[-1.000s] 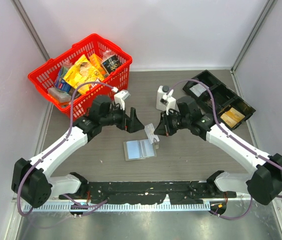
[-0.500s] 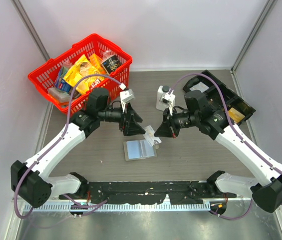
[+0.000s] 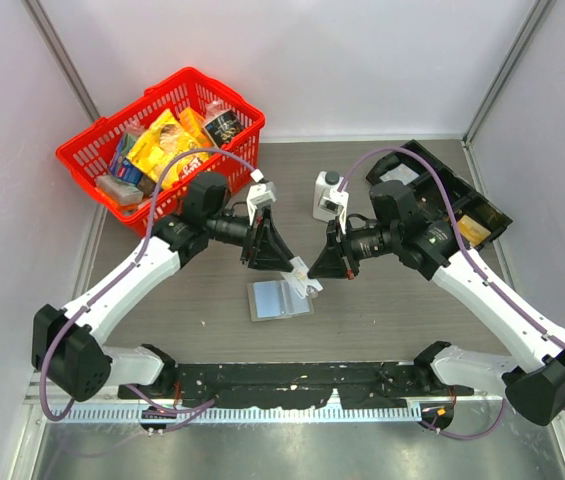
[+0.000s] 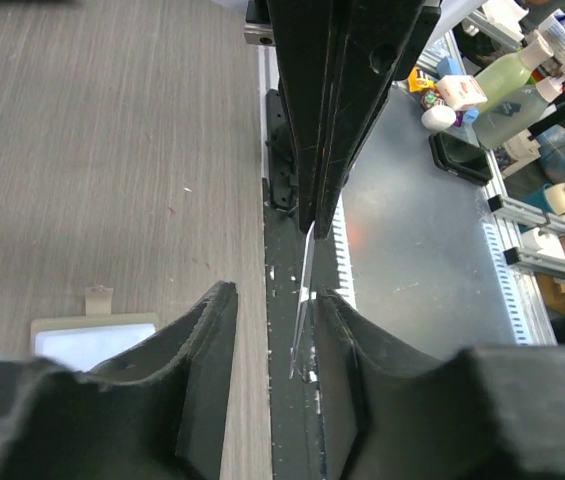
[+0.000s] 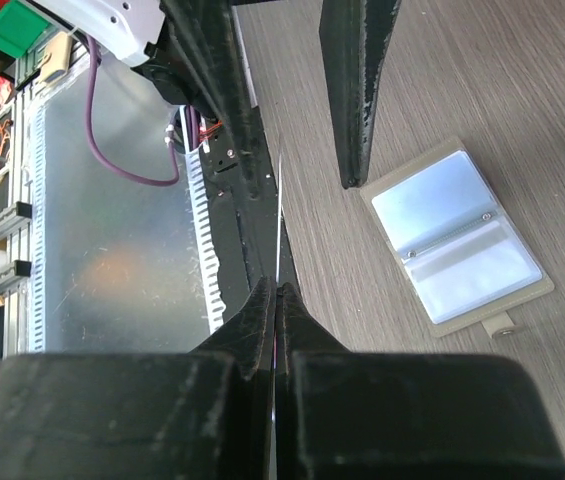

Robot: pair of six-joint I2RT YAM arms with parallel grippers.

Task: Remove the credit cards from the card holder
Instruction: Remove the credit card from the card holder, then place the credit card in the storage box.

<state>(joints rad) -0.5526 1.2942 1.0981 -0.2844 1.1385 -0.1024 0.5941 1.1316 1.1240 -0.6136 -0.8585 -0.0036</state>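
Both arms reach inward from the near edge over the card holder (image 3: 280,298), which lies unfolded and flat, long side left to right, while just beyond it the right gripper (image 5: 275,292) pinches tight on a thin card (image 3: 303,268) held on edge, its free end inside the left gripper (image 4: 274,300), whose jaws stand partly apart.

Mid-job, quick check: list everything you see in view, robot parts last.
card holder: one, grey-brown, open on table centre.
credit card: one, pale, held up beside the holder.
basket: one, red, far left.
packets: several, yellow and orange, inside basket.
bottle: one, white, far centre.
tray: one, black, far right.
table: one, grey wood.
left fingers: two, black, apart either side of the card.
right fingers: two, black, shut on the card.
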